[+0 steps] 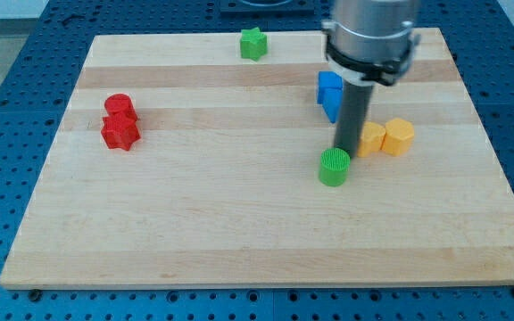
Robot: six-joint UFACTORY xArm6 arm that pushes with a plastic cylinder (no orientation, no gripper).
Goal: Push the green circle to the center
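The green circle (334, 167) is a small round block right of the middle of the wooden board (239, 232). My tip (344, 149) is the lower end of the dark rod and stands just above and right of the green circle, touching or almost touching its upper right edge.
A green star (253, 43) sits near the board's top edge. Two blue blocks (330, 95) stand just behind the rod. Two yellow blocks (388, 137) lie right of the tip. A red cylinder (118, 106) and a red star (120, 133) sit together at the view's left.
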